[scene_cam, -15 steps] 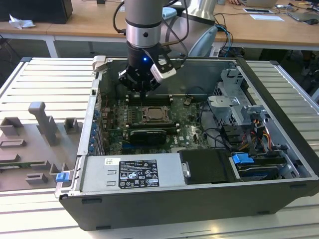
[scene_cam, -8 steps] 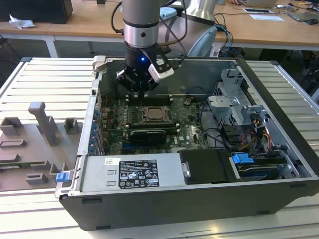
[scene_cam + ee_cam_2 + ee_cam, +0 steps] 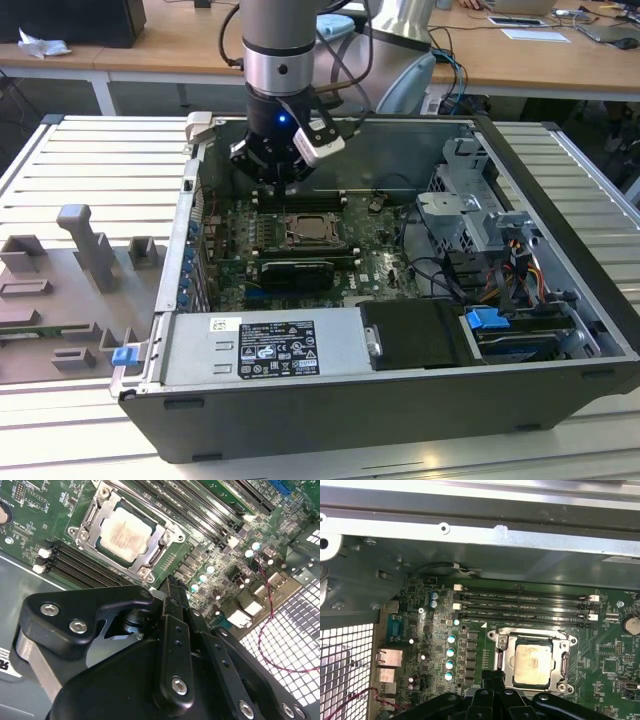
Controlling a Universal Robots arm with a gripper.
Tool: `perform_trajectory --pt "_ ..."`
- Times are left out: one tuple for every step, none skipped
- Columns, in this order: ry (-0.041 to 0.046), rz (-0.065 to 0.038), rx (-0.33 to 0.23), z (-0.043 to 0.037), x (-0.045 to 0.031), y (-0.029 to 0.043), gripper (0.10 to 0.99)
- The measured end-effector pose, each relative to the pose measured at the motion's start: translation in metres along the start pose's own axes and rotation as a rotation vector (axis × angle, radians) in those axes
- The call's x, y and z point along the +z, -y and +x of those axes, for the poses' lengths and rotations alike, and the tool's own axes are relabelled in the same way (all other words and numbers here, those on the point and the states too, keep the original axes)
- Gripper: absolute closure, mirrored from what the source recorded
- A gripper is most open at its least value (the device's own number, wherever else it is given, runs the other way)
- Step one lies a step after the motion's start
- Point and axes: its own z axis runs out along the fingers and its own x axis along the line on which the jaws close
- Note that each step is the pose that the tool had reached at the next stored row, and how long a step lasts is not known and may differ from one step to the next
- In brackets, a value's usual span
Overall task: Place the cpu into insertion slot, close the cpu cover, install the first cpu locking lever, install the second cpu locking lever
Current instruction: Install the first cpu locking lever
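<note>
The cpu (image 3: 125,532) lies flat in the insertion slot (image 3: 495,636) on the green motherboard, its pale metal face up. It shows in both wrist views and in the exterior view (image 3: 308,232). The silvery cpu cover (image 3: 162,541) lies down around the chip's edges, its cut-out framing the face. My gripper (image 3: 283,185) hangs just above the board, beside the socket on the side of the rear ports. Its black fingers (image 3: 172,610) come together at a tip close to the socket's corner. They look shut with nothing between them.
Long black memory slots (image 3: 520,605) run beside the socket. A black card (image 3: 295,272) stands in front of it in the exterior view. The case walls (image 3: 560,200), a drive cage with cables (image 3: 480,230) and the power supply (image 3: 265,345) ring the board. Grey fixtures (image 3: 90,250) sit outside.
</note>
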Motion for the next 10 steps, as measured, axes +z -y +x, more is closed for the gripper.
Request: perform_trajectory --pt "0.0 0.0 0.0 0.001 0.0 0.0 0.98" --pt "0.0 0.0 0.0 0.0019 0.0 -0.0001 0.98" --pt "0.0 0.0 0.0 0.0033 0.0 -0.0002 0.98" --pt "0.0002 0.0 0.0 0.0047 0.0 -0.0003 0.98" --pt "0.0002 0.0 0.0 0.0059 -0.0001 -0.0004 0.98" --pt "0.0003 0.0 0.0 0.0072 -0.0001 -0.0005 0.98" --pt "0.0007 0.0 0.0 0.0094 0.0 -0.0008 0.98" --pt "0.0008 0.0 0.0 0.0104 0.0 -0.001 0.98" --pt "0.0008 0.0 0.0 0.0117 0.0 -0.0012 0.98" --pt "0.0008 0.0 0.0 0.0134 -0.0001 -0.0014 0.98"
